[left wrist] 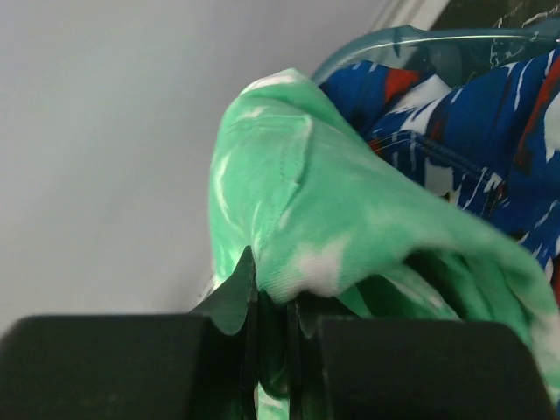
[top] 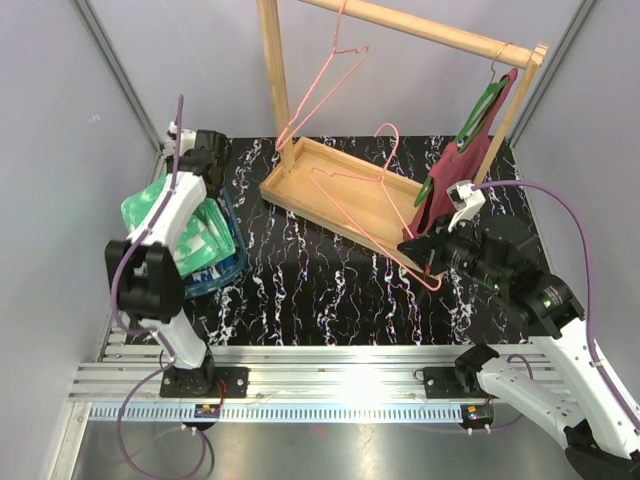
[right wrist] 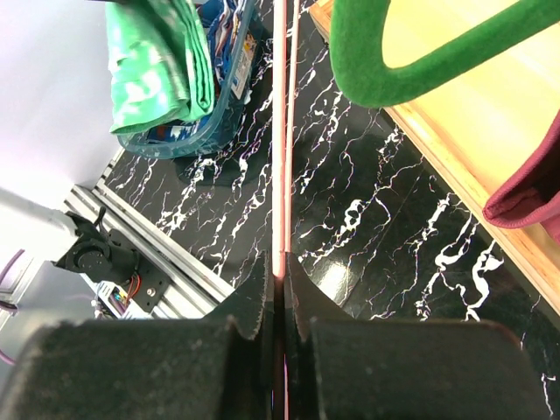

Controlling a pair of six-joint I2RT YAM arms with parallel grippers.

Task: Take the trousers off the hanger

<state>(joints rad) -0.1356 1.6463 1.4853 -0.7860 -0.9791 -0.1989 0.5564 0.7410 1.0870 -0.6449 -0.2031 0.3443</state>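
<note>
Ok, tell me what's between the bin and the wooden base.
Only bare black marbled tabletop separates the bin from the wooden base; the top view shows this.

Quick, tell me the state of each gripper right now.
The left gripper is closed, pinching the green trousers.
The right gripper is closed, gripping the wire of the pink hanger.

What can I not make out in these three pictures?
Top view: the left arm and the bright green mottled cloth trousers hide the left gripper.
Left wrist view: the green ones cover most of the dark blue patched trousers.
Right wrist view: the top edge cuts off the thin pink wire hanger.
</note>
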